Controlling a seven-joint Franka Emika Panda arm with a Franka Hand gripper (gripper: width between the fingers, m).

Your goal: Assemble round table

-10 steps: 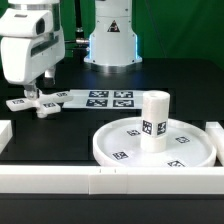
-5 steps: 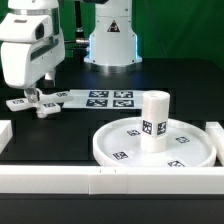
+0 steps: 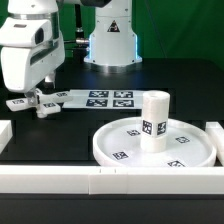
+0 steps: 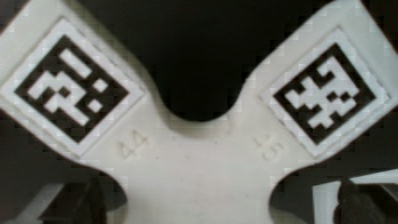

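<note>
Round table disc (image 3: 101,150) near, exterior view's right; cylinder leg (image 3: 153,120) upright on its centre, probably staged for joining. Cross-shaped piece (image 3: 41,108) flat on table, far left, beside marker board (image 3: 105,98). Gripper (image 3: 36,98) low over it, likely for pickup. Pincer spread, not pinching.

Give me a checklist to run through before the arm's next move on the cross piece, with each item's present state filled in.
1. End effector lowered to the cross piece: ok, it is right over the piece at the exterior view's left.
2. Cross piece centred under the wrist camera: ok, two tagged arms spread evenly across the wrist view.
3. Firm grip on the cross piece: not yet, the gripper is open.
4. Leg upright on the disc: ok.
5. Top of the leg free: ok, nothing rests on it.
</note>
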